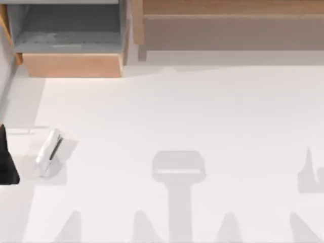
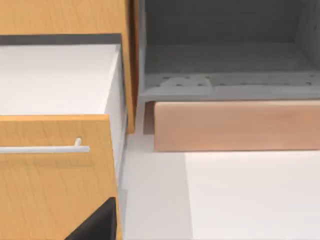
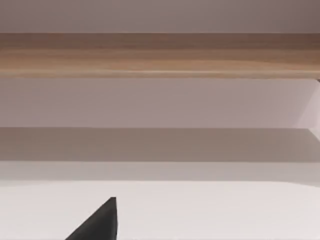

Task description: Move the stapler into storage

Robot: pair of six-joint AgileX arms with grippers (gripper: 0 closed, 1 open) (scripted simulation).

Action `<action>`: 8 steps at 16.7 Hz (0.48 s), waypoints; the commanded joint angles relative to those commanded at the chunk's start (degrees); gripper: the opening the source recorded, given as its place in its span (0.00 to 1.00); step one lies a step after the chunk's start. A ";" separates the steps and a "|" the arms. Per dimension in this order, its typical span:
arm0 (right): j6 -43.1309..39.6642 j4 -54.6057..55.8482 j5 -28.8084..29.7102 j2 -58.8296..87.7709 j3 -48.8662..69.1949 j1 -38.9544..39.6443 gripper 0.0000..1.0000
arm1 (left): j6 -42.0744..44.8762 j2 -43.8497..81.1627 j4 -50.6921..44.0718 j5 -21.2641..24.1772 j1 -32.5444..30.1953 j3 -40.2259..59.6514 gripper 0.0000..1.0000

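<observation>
Nearby, the stapler [image 1: 48, 152] lies just beside the left hand [image 1: 7, 162].

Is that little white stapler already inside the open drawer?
No, the stapler lies on the white table at its left side, well apart from the open drawer at the back.

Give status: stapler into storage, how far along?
Done: storage stands open, its white floor bare. In hand: nothing; the stapler lies flat on the table at its left side, with a dark part of the left arm at the edge beside it. Left: grasp, carry to the drawer, release.
</observation>
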 joint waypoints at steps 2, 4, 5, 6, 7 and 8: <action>0.00 0.00 0.00 0.00 0.00 0.00 1.00 | 0.56 9.00 -4.75 -0.02 -0.80 6.34 1.00; 0.00 0.00 0.00 0.00 0.00 0.00 1.00 | 1.19 19.95 -10.13 -0.04 -1.70 13.41 1.00; 0.00 0.00 0.00 0.00 0.00 0.00 1.00 | 1.54 25.90 -13.00 -0.06 -2.18 17.12 1.00; 0.00 0.00 0.00 0.00 0.00 0.00 1.00 | 1.89 31.99 -15.94 -0.08 -2.66 20.88 1.00; 0.00 0.00 0.00 0.00 0.00 0.00 1.00 | 2.25 38.08 -18.91 -0.11 -3.15 24.63 1.00; 0.00 0.00 0.00 0.00 0.00 0.00 1.00 | 2.62 44.00 -21.88 -0.14 -3.64 28.38 1.00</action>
